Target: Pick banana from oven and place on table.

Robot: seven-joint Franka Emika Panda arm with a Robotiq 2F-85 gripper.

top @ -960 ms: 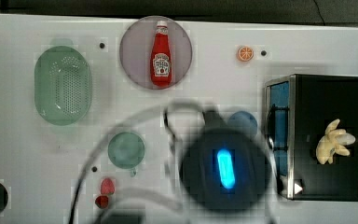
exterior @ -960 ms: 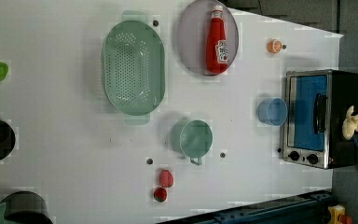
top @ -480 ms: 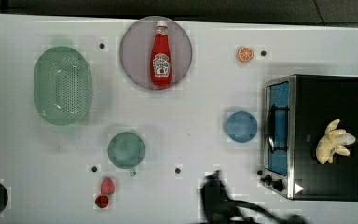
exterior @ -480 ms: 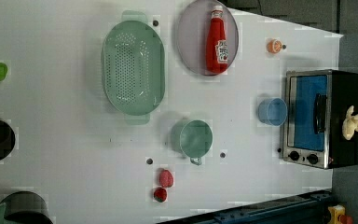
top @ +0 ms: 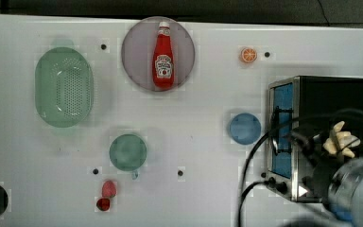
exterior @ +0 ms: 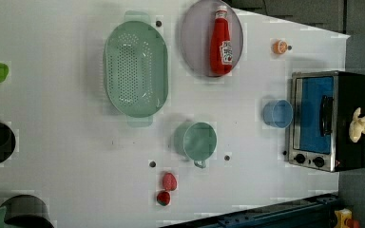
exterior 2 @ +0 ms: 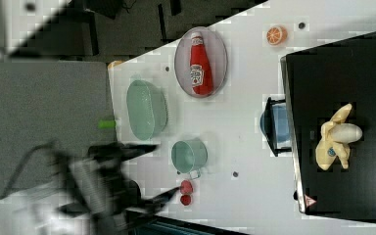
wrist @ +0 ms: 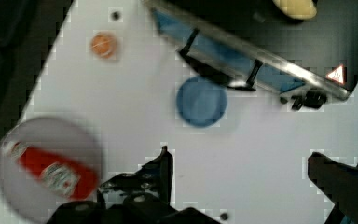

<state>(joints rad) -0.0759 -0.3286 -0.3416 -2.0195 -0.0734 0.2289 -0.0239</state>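
**Now the arm is over the oven, jaws spread, banana untouched**

Largest first: the table looks as it did in the earlier pictures, with the green colander, the plate carrying the ketchup bottle, the green cup, the blue cup and the orange slice all unmoved.

The oven stands at the top view's right edge, its blue glass door shut. The banana lies on the oven's black top, not inside it, and in the left view it sits in the same spot as a second ago.

What has changed is the arm. A second ago it was a blurred mass over the middle of the table in the top view; half a second ago it showed low at the bottom edge; now its grey body and cables hang over the oven's lower right corner, close beside the banana.

The gripper has its jaws spread wide in the wrist view, with nothing between them and only bare table beneath.

My reading: this is the approach, with the pick and the placing both still to do.
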